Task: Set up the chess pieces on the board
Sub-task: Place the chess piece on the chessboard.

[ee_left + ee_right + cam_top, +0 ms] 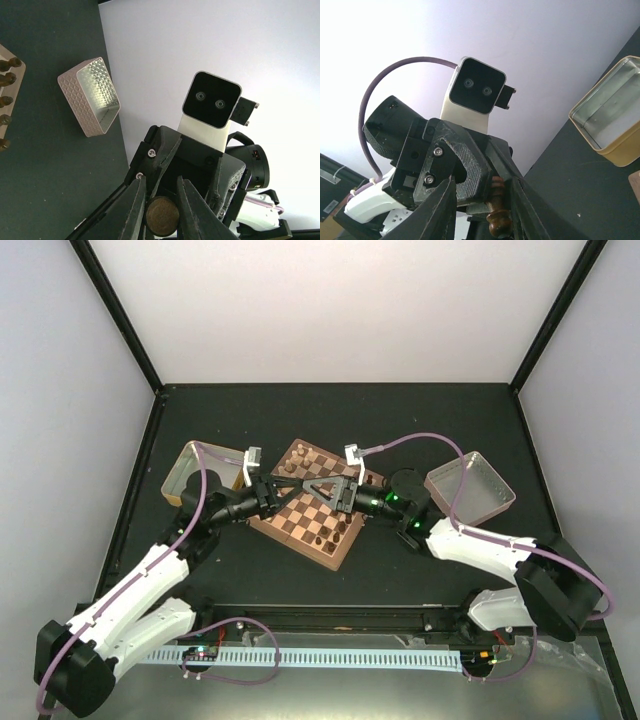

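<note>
The board (pixel 331 557) lies on the black table between both arms. Pale chess pieces (pixel 305 454) line its far side and dark ones (pixel 326 538) its near edge. Above the board the two grippers meet tip to tip. My left gripper (pixel 161 212) is shut on a dark brown piece (pixel 161 216), whose round base faces the left wrist camera. In the right wrist view that same piece (pixel 499 216) sticks out of the left gripper's pads. My right gripper (pixel 482 217) stands open, its fingers (pixel 437 212) either side of the piece and the left gripper's tips.
A gold-rimmed tin (pixel 200 475) sits left of the board, seen also as a tin (pixel 610 120) in the right wrist view. A pale metal tray (pixel 470 487) stands to the right, shown as the textured tray (pixel 90 102) in the left wrist view. Walls enclose the table.
</note>
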Robot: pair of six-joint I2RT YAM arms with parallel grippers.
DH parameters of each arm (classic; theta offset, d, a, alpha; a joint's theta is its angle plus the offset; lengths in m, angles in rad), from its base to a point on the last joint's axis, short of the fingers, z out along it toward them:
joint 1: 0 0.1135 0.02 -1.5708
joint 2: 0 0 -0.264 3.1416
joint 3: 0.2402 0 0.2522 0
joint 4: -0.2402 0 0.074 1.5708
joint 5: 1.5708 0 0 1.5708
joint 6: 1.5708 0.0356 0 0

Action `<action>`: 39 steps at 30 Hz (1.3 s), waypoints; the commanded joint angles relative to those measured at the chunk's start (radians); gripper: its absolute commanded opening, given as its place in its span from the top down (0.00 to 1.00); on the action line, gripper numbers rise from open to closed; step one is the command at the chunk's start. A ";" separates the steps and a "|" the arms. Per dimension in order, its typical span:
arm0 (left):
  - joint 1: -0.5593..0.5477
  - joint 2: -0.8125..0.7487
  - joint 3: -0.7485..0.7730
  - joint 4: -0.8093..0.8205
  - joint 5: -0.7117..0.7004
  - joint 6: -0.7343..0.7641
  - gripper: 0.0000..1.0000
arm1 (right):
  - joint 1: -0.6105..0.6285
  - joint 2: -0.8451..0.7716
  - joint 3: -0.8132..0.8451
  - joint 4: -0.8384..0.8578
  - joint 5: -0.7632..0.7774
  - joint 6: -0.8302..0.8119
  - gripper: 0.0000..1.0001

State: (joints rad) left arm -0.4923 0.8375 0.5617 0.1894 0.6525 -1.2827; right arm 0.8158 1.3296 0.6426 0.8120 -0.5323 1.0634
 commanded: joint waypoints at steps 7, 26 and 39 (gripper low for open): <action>-0.001 -0.008 -0.014 0.068 -0.028 -0.051 0.97 | 0.018 -0.005 -0.024 -0.003 0.069 0.015 0.62; 0.000 -0.005 -0.017 0.071 -0.040 -0.049 0.97 | 0.031 -0.001 -0.013 0.013 0.055 0.046 0.75; 0.000 0.003 -0.017 0.069 -0.046 -0.035 0.97 | 0.040 -0.004 0.044 -0.107 0.031 0.013 0.87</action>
State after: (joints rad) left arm -0.4923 0.8375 0.5396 0.2272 0.6140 -1.3201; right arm 0.8433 1.3262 0.6346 0.7502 -0.4816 1.1038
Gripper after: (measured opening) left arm 0.161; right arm 0.159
